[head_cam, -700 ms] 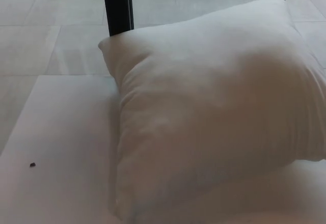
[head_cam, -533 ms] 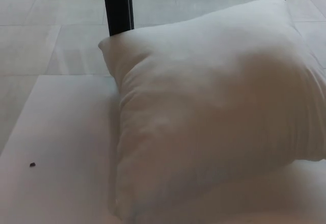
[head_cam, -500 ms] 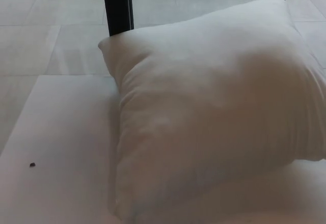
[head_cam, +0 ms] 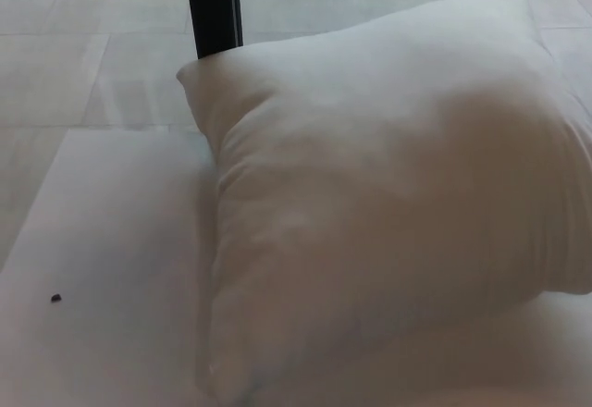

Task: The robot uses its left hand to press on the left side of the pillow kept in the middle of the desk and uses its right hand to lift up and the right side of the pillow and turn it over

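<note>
A large white pillow (head_cam: pixel 388 203) lies on the white desk (head_cam: pixel 111 240), filling the middle and right of the head view. Its far left corner points toward the back, and its near edge runs off the bottom of the picture. Its surface is plump with soft folds along the left side. Neither of my hands nor any part of my arms shows in the picture.
A black post (head_cam: pixel 213 9) stands behind the desk at the back left, just beyond the pillow's corner. A small dark speck (head_cam: pixel 56 298) lies on the desk at the left. Pale floor tiles (head_cam: pixel 55 65) lie beyond the desk's far edge.
The whole picture has shifted slightly, so the camera has moved a little. The pillow itself lies as before.
</note>
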You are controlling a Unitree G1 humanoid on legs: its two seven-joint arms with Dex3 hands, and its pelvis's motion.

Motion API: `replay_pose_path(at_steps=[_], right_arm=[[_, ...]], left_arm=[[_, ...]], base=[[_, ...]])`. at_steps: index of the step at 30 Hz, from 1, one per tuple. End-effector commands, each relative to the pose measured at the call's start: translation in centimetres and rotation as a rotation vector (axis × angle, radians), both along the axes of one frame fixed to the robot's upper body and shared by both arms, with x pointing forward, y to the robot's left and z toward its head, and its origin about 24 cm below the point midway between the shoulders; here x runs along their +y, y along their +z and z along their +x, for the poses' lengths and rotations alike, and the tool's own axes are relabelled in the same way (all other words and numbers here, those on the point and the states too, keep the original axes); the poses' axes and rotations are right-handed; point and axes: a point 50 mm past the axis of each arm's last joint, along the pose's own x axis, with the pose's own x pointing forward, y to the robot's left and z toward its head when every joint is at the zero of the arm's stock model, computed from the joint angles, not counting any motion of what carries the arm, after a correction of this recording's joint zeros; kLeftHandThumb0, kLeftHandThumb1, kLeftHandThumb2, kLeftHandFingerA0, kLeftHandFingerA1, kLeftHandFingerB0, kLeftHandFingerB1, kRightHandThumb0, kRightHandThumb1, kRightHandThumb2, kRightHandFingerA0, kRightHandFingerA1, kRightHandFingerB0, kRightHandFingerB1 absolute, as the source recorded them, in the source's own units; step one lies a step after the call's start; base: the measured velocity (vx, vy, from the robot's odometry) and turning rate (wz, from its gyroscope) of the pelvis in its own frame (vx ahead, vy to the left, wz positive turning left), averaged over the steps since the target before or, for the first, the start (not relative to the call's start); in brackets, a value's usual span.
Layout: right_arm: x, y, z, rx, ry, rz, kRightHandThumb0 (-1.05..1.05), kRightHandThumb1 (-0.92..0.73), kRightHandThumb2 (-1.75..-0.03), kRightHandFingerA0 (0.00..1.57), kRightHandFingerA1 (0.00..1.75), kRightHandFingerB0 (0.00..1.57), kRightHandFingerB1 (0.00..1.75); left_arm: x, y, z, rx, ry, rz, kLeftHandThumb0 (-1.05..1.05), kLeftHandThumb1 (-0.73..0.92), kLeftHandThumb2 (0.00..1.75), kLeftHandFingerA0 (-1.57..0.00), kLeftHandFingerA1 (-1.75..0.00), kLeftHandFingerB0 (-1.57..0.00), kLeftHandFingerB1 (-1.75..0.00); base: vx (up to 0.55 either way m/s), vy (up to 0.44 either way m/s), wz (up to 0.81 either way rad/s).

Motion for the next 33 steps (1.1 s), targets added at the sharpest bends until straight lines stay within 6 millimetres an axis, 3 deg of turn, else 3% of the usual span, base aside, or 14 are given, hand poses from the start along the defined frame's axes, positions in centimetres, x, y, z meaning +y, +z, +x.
replay_pose_path(at_steps=[1,2,4,5,6,7,8,15,16,17,27,28,29,33], right_arm=[[6.6,8.3,5.3,-0.074,0.362,0.032,-0.83,-0.77,-0.64,0.22,0.40,0.18,0.27],[7.8,7.7,6.4,-0.050,0.447,0.010,-0.88,-0.76,-0.64,0.20,0.40,0.17,0.27],[8.9,7.1,7.3,-0.013,0.484,-0.006,-0.90,-0.75,-0.63,0.25,0.40,0.21,0.29],[9.4,6.8,7.8,0.013,0.496,0.006,-0.89,-0.75,-0.63,0.26,0.39,0.22,0.29],[9.7,6.6,8.0,0.029,0.506,0.007,-0.86,-0.78,-0.64,0.26,0.36,0.20,0.29],[10.9,5.7,8.6,0.059,0.542,0.012,-0.86,-0.79,-0.64,0.27,0.38,0.21,0.29],[11.4,5.2,8.9,0.067,0.559,0.023,-0.87,-0.78,-0.64,0.27,0.39,0.19,0.28],[13.8,1.7,9.9,0.165,0.612,0.076,-0.84,-0.78,-0.64,0.23,0.43,0.23,0.29],[14.1,1.3,10.1,0.193,0.610,0.070,-0.84,-0.79,-0.65,0.25,0.43,0.25,0.29],[14.5,0.8,10.2,0.209,0.630,0.078,-0.86,-0.76,-0.64,0.24,0.45,0.24,0.28],[15.4,-1.0,10.7,0.344,0.625,0.031,-0.83,-0.79,-0.65,0.28,0.44,0.26,0.29],[15.3,-1.1,10.7,0.360,0.631,0.015,-0.82,-0.81,-0.65,0.27,0.44,0.25,0.28],[15.4,-2.1,10.7,0.412,0.635,-0.012,-0.82,-0.83,-0.65,0.24,0.43,0.23,0.29],[15.9,-3.1,10.7,0.462,0.643,-0.040,-0.83,-0.84,-0.66,0.21,0.42,0.24,0.28]], left_arm=[[-7.9,5.0,4.3,-0.004,-0.254,-0.062,-0.89,0.66,0.88,-0.10,-0.51,-0.02,-0.09],[-9.6,4.4,5.0,0.021,-0.321,-0.063,-0.87,0.60,1.05,-0.03,-0.42,-0.03,-0.13],[-11.2,3.8,5.4,0.050,-0.366,-0.094,-0.84,0.57,1.00,-0.08,-0.45,-0.02,-0.16],[-12.0,3.3,5.6,0.074,-0.410,-0.057,-0.82,0.80,0.65,-0.15,-0.57,0.00,-0.16],[-12.4,3.0,5.7,0.081,-0.412,-0.059,-0.85,0.60,1.02,-0.21,-0.61,0.00,-0.19],[-13.7,2.0,5.9,0.121,-0.474,-0.023,-0.80,0.64,1.07,0.00,-0.43,0.00,-0.21],[-14.5,1.4,6.0,0.150,-0.504,-0.008,-0.91,0.66,1.06,-0.01,-0.29,-0.08,-0.15],[-19.4,-1.8,5.8,0.258,-0.613,-0.020,-0.91,0.64,1.05,-0.02,-0.38,-0.02,-0.12],[-19.9,-1.9,5.7,0.278,-0.613,-0.010,-0.87,0.79,0.64,-0.07,-0.47,0.00,-0.24],[-20.4,-2.3,5.8,0.293,-0.629,0.006,-0.93,0.65,1.07,0.00,-0.51,-0.09,-0.08],[-23.2,-3.8,5.4,0.381,-0.773,0.043,-0.98,0.78,1.13,-0.01,-0.31,0.00,-0.03],[-23.3,-3.9,5.3,0.400,-0.775,0.039,-0.86,0.88,0.67,0.00,-0.36,0.00,-0.03],[-23.9,-4.2,5.2,0.456,-0.792,0.017,-1.05,0.78,1.13,0.00,-0.26,0.00,0.00],[-24.4,-4.6,5.0,0.490,-0.813,-0.003,-1.05,0.76,1.13,0.00,-0.28,0.00,0.00]], base=[[0.00,0.000,0.00],[0.00,0.000,0.00],[0.00,0.000,0.00],[0.00,0.000,0.00],[0.00,0.000,0.00],[0.00,0.000,0.00],[0.00,0.000,0.00],[0.00,0.000,0.00],[0.00,0.000,0.00],[0.00,0.000,0.00],[0.00,0.000,0.00],[0.00,0.000,0.00],[0.00,0.000,0.00],[0.00,0.000,0.00]])
